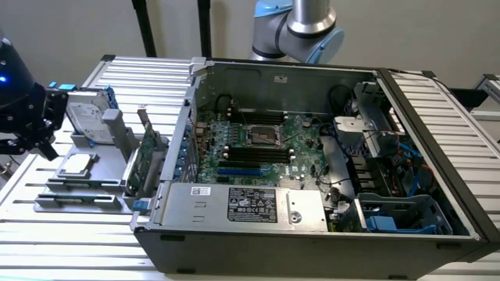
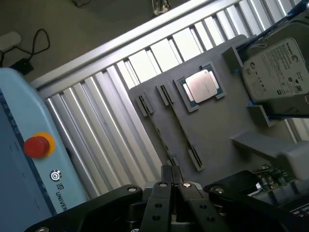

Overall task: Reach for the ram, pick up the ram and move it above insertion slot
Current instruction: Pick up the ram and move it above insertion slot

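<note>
Fingers pressed together at the tips, with nothing visibly clamped between them; the gripper hangs over the slatted table, just off the edge of the grey fixture tray. In the exterior view it stands at the left, outside the computer case. The ram cannot be identified with certainty. The likeliest seat is the pair of long narrow cradles on the tray, beside the processor and near the hard drive, but whether a stick stands in either cradle cannot be told. The insertion slot lies on the motherboard inside the case, among parallel black sockets, well apart from the gripper. Assessment: a stick of this kind should be light and stiff, thin, fragile at its chips and contact edge, with smooth faces. Recommended hold: across the two flat faces at mid-length, along the upper edge, clear of the contacts. An off-centre hold would risk it tilting.
</note>
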Available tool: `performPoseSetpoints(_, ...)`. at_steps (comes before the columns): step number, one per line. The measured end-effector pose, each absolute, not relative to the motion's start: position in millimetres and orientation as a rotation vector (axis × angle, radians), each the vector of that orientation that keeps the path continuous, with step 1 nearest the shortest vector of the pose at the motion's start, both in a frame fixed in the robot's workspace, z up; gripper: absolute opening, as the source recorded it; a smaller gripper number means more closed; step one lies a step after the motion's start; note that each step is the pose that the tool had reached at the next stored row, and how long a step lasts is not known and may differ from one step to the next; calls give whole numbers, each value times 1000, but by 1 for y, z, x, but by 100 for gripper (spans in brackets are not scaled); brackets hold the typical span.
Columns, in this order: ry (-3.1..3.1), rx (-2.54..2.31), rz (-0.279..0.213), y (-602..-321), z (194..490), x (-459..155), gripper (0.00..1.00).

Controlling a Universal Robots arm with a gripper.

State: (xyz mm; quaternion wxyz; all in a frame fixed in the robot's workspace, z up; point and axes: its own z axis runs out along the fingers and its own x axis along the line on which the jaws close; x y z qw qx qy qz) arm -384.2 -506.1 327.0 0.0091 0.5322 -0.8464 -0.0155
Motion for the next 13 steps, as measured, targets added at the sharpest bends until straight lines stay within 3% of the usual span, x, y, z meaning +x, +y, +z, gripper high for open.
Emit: performPoseSetpoints(13, -2433, 1964, -38, -506, 325, -384, 11)
